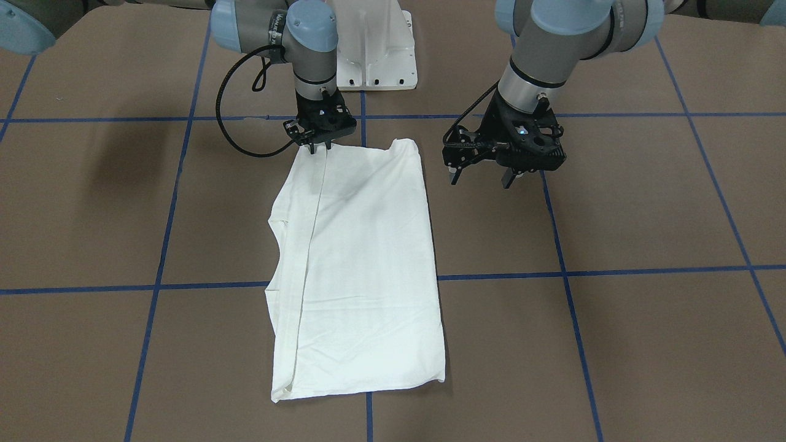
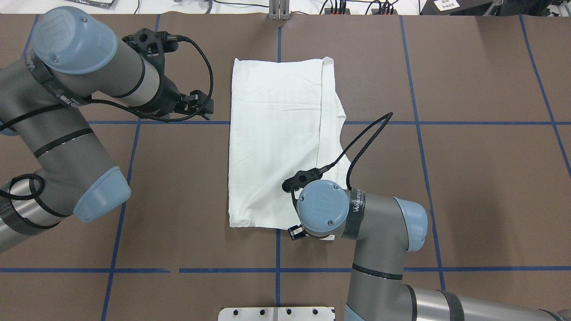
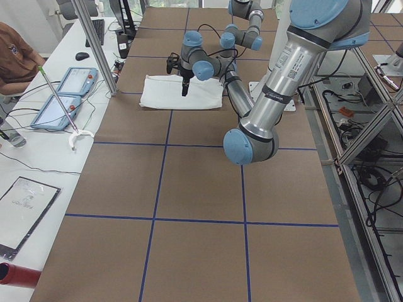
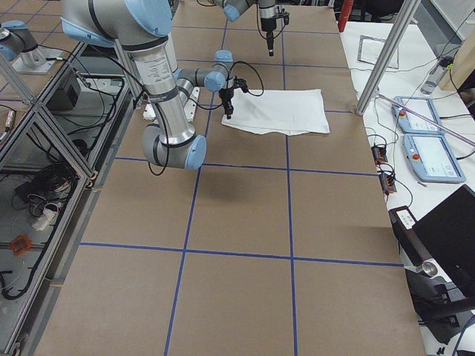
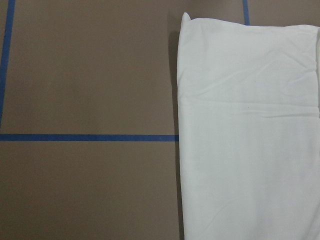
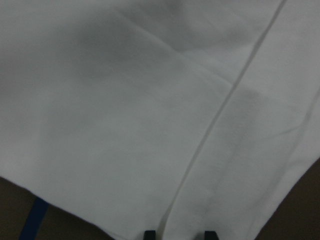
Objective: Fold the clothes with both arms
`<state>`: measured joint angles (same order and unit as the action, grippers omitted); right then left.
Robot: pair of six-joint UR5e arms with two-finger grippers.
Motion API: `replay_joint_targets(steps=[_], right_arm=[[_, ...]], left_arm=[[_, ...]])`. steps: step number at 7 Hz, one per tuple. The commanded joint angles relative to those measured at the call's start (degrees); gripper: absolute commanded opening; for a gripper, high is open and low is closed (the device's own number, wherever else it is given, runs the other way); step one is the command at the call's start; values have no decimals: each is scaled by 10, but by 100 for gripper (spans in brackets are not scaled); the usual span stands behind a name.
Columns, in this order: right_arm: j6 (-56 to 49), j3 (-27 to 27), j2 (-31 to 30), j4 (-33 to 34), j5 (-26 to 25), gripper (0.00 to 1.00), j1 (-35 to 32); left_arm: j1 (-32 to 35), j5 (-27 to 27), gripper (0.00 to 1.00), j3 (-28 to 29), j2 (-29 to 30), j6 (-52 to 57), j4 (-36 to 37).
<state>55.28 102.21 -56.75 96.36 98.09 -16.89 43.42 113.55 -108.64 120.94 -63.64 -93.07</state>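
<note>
White shirt (image 1: 368,258), folded lengthwise, flat

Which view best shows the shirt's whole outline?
Exterior front-facing: the whole shirt lies uncovered. In overhead the right arm hides one corner; side views show it small; wrist views crop it.

Our left gripper (image 1: 481,179) held higher, tilted, fingers spread wide, our right gripper (image 1: 320,149) low, wrist vertical, fingertips narrowly apart

Brown table (image 1: 645,202), blue tape grid (image 1: 614,271), white pedestal base (image 1: 376,49).
</note>
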Motion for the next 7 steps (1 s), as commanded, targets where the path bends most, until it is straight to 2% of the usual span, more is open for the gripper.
replay_joint_targets(steps=[1, 2, 4, 7], right_arm=[[0, 0, 1, 0, 0, 16, -1], [0, 8, -3, 0, -3, 0, -3], [0, 52, -29, 1, -2, 0, -12], [7, 76, -76, 1, -1, 0, -27]], left_arm=[[0, 0, 100, 1, 0, 0, 0], [0, 0, 100, 6, 1, 0, -1], [-1, 0, 100, 6, 1, -1, -1], [-7, 0, 100, 6, 4, -7, 0]])
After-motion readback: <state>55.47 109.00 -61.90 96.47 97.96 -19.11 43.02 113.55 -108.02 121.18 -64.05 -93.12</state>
